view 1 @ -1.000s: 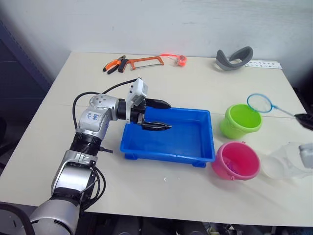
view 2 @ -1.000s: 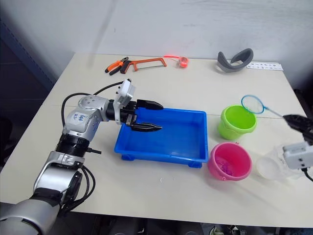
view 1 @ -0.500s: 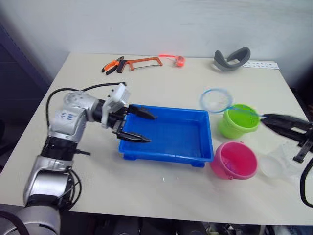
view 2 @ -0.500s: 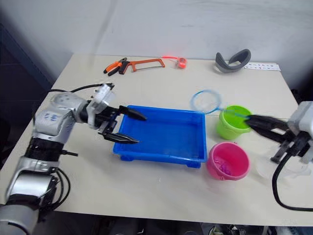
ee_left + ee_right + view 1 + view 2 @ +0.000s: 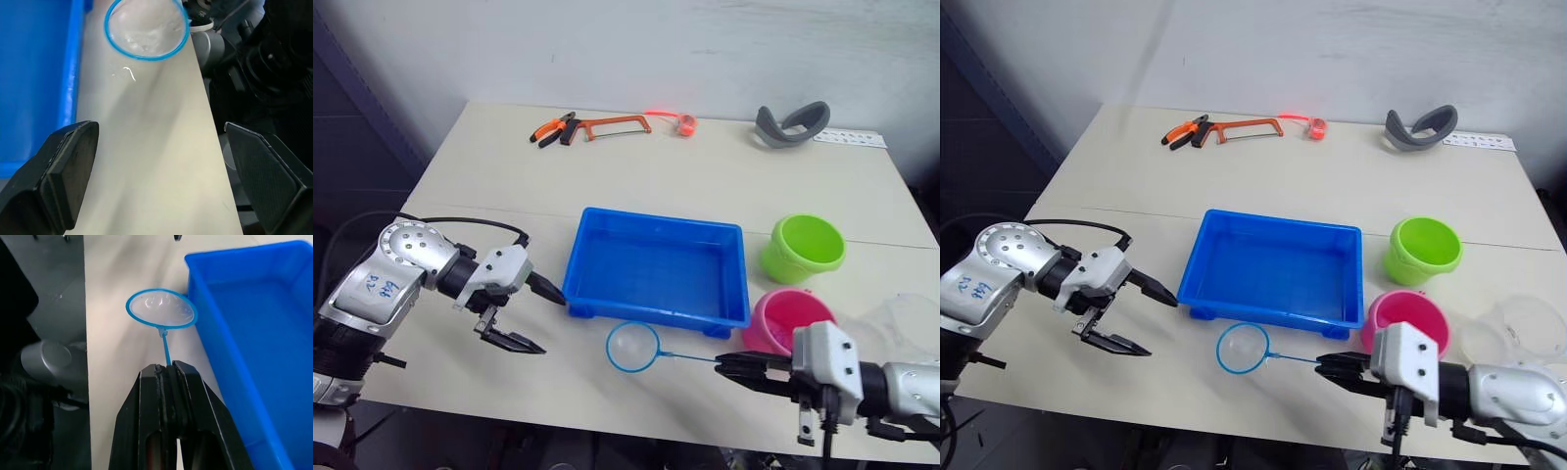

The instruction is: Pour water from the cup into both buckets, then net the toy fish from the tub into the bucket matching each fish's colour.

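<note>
1. Pincer on right arm (image 5: 722, 364) is clamped on the thin handle of the net (image 5: 632, 347); hoop now lies low over the surface (image 5: 636, 186) just in front of the tub (image 5: 656, 265), near edge. Half a sec ago the hoop was up beside the green bucket (image 5: 804, 249), a sec ago behind it, so the net has swung from the bucket side across to the front.
2. Left pincer (image 5: 522, 316) is spread wide, holding nothing, off the tub's left front corner over bare surface. Earlier it reached over the tub's left end; it has pulled back and clear.
3. Tub looks empty: no toy fish visible in it from head or wrist views. Pink bucket (image 5: 783, 318) sits by the tub's right front corner, green one behind it; contents can't be made out now. Cup (image 5: 1526, 329) stands right of the pink bucket, upright.
4. Meaning, as a judgement: both arms withdrawn + tub bare suggests netting is done or nearly so, and the net is being brought down to rest. If any fish remain hidden, the hoop is close enough to go back over the near rim.
5. Clutter at far edge (hacksaw (image 5: 604, 124), grey strap (image 5: 791, 121)) is well apart, no bearing.
</note>
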Controlling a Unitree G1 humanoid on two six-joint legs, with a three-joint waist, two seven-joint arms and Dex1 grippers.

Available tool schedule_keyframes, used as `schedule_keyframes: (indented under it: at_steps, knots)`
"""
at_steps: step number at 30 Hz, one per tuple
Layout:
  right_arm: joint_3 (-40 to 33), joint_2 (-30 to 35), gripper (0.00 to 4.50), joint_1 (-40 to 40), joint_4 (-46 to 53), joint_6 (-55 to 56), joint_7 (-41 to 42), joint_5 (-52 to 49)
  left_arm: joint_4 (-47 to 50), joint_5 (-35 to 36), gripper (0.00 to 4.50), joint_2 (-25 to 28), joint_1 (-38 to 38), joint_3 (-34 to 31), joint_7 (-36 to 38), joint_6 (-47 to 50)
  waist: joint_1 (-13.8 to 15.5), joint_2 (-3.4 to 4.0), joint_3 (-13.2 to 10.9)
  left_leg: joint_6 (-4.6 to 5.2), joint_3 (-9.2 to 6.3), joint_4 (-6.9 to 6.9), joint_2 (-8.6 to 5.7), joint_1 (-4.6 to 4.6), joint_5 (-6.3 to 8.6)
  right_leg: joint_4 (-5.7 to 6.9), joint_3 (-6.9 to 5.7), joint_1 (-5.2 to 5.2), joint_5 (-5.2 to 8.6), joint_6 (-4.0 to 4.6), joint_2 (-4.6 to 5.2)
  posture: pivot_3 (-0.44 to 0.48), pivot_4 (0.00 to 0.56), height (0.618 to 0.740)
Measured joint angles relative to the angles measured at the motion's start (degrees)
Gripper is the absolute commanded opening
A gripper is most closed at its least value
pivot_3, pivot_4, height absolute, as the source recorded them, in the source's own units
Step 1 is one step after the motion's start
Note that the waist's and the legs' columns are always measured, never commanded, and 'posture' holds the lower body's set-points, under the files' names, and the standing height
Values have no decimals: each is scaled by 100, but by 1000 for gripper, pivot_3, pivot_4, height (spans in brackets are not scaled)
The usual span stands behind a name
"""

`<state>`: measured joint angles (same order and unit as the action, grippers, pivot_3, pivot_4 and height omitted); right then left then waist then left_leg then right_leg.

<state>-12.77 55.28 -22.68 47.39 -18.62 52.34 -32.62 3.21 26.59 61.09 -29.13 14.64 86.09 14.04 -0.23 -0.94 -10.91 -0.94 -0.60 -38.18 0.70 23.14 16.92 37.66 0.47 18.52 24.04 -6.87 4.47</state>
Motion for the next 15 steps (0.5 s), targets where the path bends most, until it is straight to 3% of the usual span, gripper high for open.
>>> schedule_keyframes:
  at_steps: [4,6,7,11,15]
  knots:
    - [928,-103,0,118,-540,664,-24,1227,31,-62,4480,36,86,-10,0,-103,-7,1,-1,-1,3,3,-1,1,0,5,0,7,1,2,0,0,150,740]
    - [1171,-188,821,207,-822,950,-70,1683,31,-62,4500,58,88,-40,0,-98,-15,1,-1,-1,3,4,0,1,-1,6,-2,7,1,2,-1,0,150,740]
    - [1270,-220,995,269,-955,1080,-89,1850,32,-60,4500,58,87,-56,0,-97,-16,1,-1,-2,3,4,0,0,-1,6,-3,7,1,2,-1,0,150,740]
    - [1428,-318,2707,321,-1255,1473,-96,2239,-31,-60,4500,41,67,-64,-1,-82,0,1,-1,-3,1,5,1,1,-2,5,-4,6,1,2,1,0,150,740]
    - [648,-292,4351,-388,-765,1170,59,1739,-182,38,4500,-54,-23,-89,-1,149,10,2,-1,-3,-2,5,1,3,-2,5,-10,2,1,2,1,0,150,740]
